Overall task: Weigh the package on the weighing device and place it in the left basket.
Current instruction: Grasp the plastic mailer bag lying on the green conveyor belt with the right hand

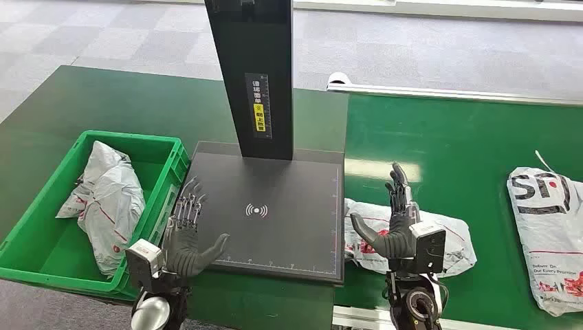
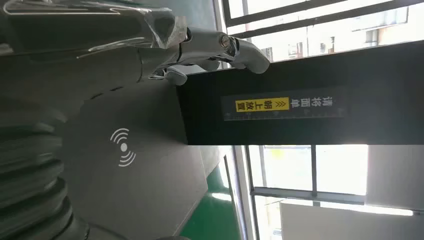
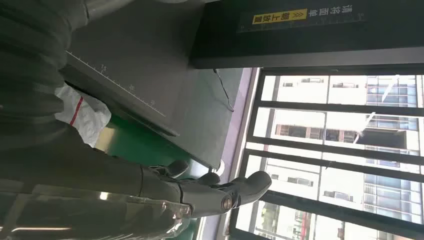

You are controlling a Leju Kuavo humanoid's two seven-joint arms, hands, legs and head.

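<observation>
Step in hand: by my judgement, picking up the package that lies just beside the right edge of the weighing device, so it can go onto the platform
Right hand: hovers over the package, fingers spread wide and pointing away from the robot, thumb out toward the scale, holding nothing; whether the palm touches the bag cannot be told
Left hand: at the near left corner of the platform, fingers wide apart, holding nothing
How to do it well: bring the right hand down on the middle of the bag and close on a good fold of the plastic, not a loose corner, since the soft wrap will likely slip or sag; lift high enough to clear the platform's raised edge, then set it flat near the printed wave mark, away from the black post
Package look: white plastic mailer with a red stripe, crumpled and flattish, lying on the green surface, its left end touching or nearly touching the scale's edge
Other parcels: two white bags already in the left basket; another printed one near the surface's right edge
</observation>
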